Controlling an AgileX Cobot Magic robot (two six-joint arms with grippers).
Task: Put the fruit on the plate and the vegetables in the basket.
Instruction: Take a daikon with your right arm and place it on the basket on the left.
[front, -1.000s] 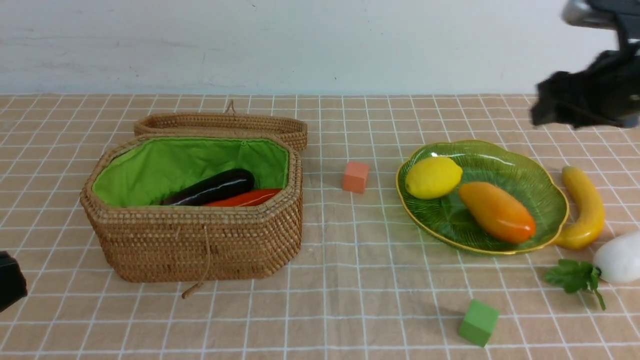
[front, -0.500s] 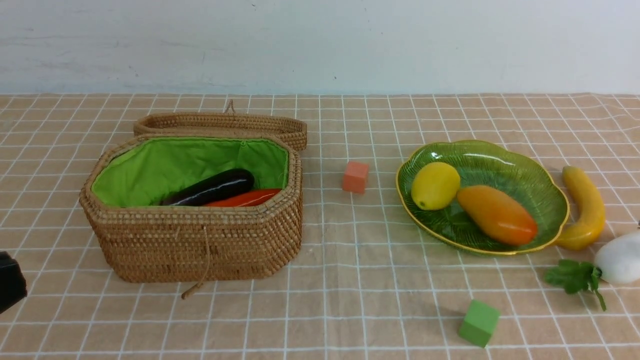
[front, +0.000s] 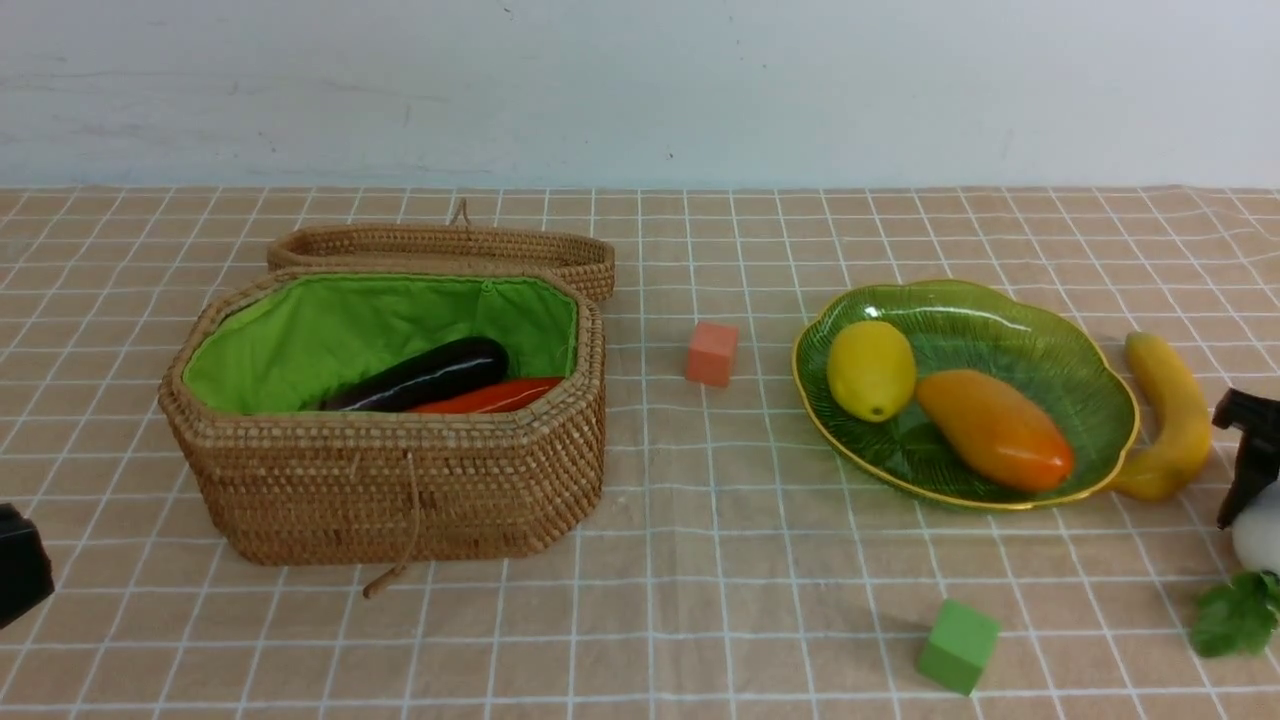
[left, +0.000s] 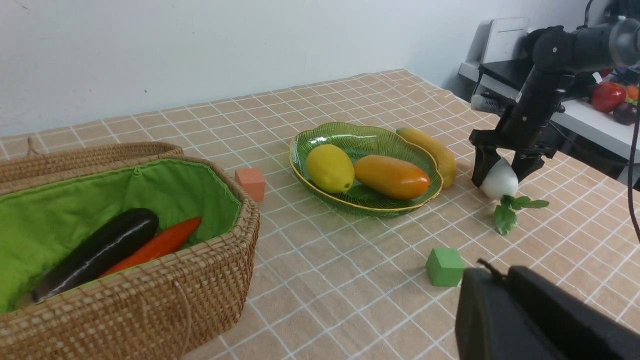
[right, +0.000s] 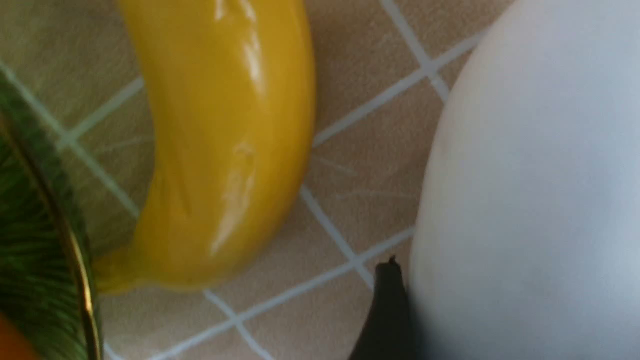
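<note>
The open basket (front: 400, 490) on the left holds a purple eggplant (front: 420, 373) and a red-orange carrot (front: 490, 397). On the green plate (front: 1000, 310) lie a lemon (front: 870, 368) and a mango (front: 995, 428). A banana (front: 1170, 415) rests on the cloth against the plate's right rim. My right gripper (left: 500, 179) stands over the white radish (front: 1258, 535) at the right edge, with a finger pressed on each side of it. The radish's leaves (front: 1235, 612) point toward the front. My left gripper (left: 492, 272) hangs shut and empty at the near left.
An orange cube (front: 711, 353) sits between basket and plate. A green cube (front: 958, 645) lies near the front edge. The woven lid (front: 450, 245) leans behind the basket. A side table with more toys (left: 607, 95) stands beyond the right arm.
The right arm left the upper right, then came down onto the radish. The radish shifted right and its leaves swung toward the front. The lemon rolled slightly on the plate.
</note>
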